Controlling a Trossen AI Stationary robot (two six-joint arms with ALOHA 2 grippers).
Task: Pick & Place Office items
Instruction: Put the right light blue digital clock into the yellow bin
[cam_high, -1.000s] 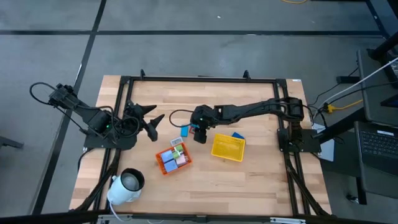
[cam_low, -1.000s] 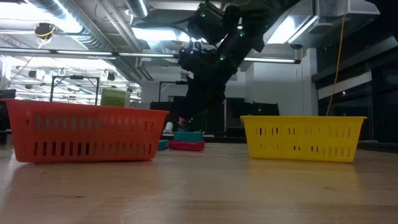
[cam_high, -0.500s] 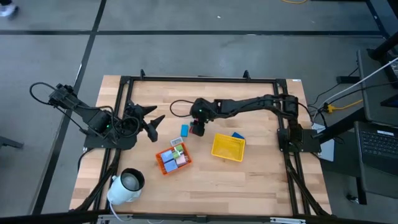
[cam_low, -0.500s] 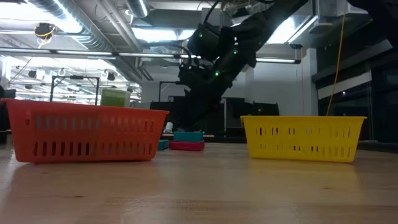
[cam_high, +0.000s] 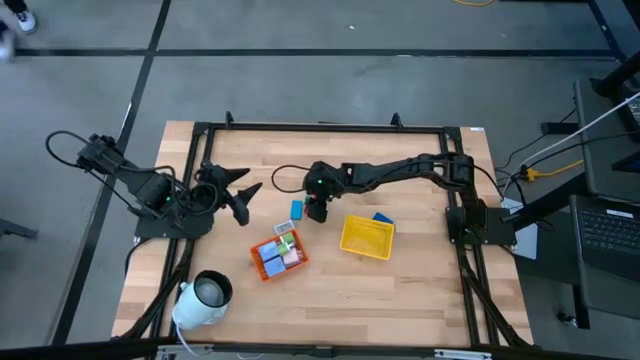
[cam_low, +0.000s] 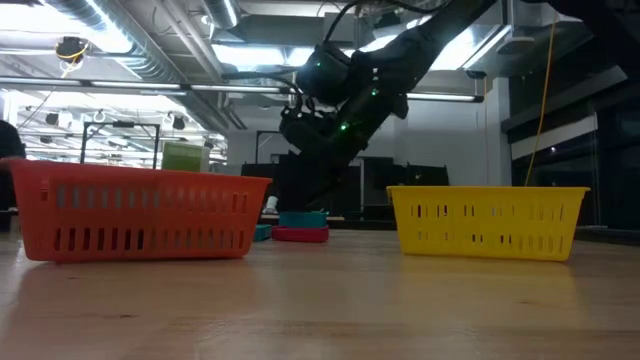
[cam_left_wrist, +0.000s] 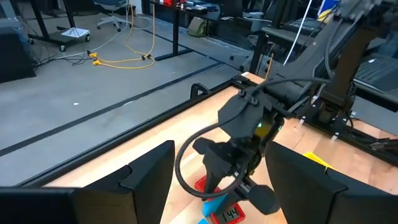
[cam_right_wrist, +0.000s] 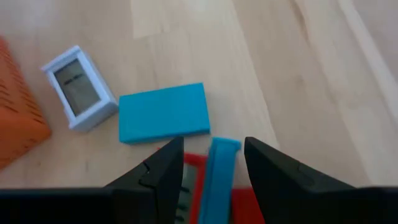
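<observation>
Several office items lie near the table's middle: a flat blue block (cam_right_wrist: 163, 112), a small white piece with a grey screen (cam_right_wrist: 79, 87), and a red piece (cam_right_wrist: 198, 168) with a narrow light blue piece (cam_right_wrist: 221, 165) over it. My right gripper (cam_right_wrist: 214, 143) hangs open just above them, slanting down, one finger on each side of the light blue piece. Whether it touches that piece does not show. More small items fill the orange tray (cam_high: 278, 255). My left gripper (cam_high: 247, 200) waits open above the table's left part, holding nothing.
The yellow tray (cam_high: 366, 237) stands just right of my right gripper (cam_high: 316, 211), with a blue piece (cam_high: 382, 217) at its far side. A large white cylinder (cam_high: 203, 298) lies at the near left. Bare wood lies along the far and near edges.
My right gripper has come down toward the red and light blue pieces and shifted a little toward the table's far edge. Its fingers keep the same gap. The items on the table have stayed where they were.
</observation>
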